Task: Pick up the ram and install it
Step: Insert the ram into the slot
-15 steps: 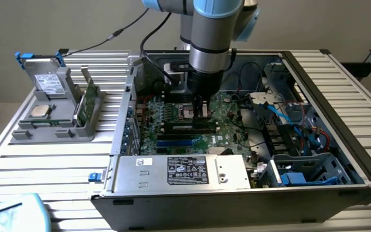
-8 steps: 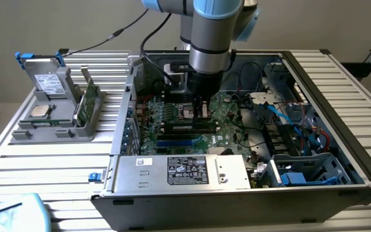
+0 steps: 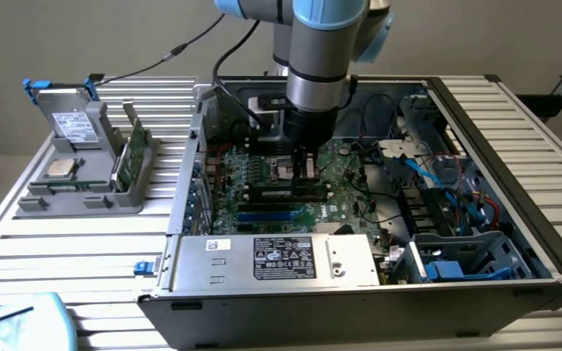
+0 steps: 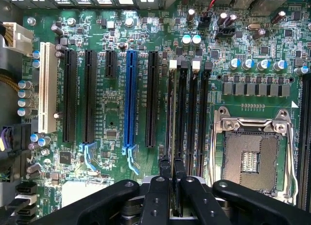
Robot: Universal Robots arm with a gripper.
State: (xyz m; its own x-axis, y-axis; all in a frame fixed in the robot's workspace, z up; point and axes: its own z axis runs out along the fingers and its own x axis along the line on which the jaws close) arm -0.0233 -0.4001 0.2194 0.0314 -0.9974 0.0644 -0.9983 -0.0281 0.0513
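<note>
The gripper (image 4: pixel 171 169) is clenching the ram (image 4: pixel 170 118) edge-on, low inside the open computer case (image 3: pixel 515 146); it is holding the stick lengthwise along a black memory slot (image 4: pixel 182 113), beside the processor socket (image 4: pixel 252 152), so that edge and slot are lining up.

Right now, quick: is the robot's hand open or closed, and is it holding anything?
Hand: closed, pinching the ram edge-on above the black memory slots.
</note>
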